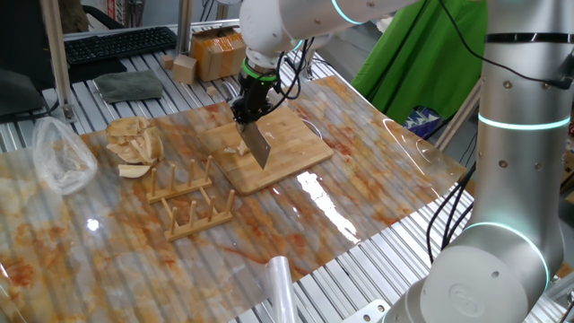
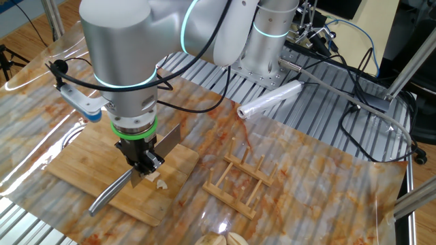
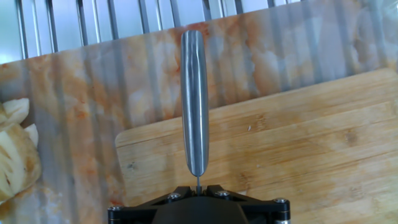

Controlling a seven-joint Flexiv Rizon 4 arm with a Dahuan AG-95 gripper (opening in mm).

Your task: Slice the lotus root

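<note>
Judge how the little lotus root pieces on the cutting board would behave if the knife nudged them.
The lotus root pieces look small and loose on the smooth bamboo board, so they would probably skid or scatter. Beside the knife, they may stick to its blade.

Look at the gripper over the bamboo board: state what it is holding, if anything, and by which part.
The gripper is shut on a knife, gripping near where the blade meets the metal handle; the handle sticks out free over the cutting board.
</note>
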